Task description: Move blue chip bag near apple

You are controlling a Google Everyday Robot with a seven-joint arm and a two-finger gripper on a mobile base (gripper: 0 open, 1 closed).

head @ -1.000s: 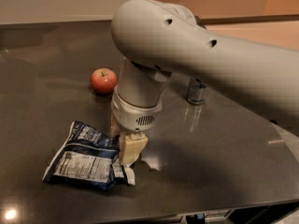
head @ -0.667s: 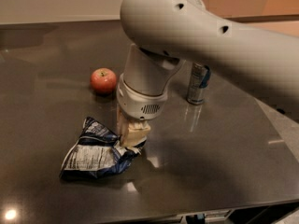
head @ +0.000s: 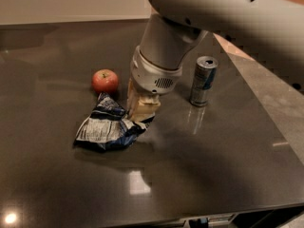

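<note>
Carried nearer than before, the blue chip bag (head: 105,128) now hangs just in front of the apple (head: 105,80), its right edge clamped between the fingers of the gripper (head: 141,115)

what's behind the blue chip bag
The apple sits just behind the blue chip bag. The gripper, shut on its right corner, hides that corner and the table behind it.

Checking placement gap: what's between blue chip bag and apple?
Camera view: just bare table between blue chip bag and apple. End effector grips bag's right edge.
</note>
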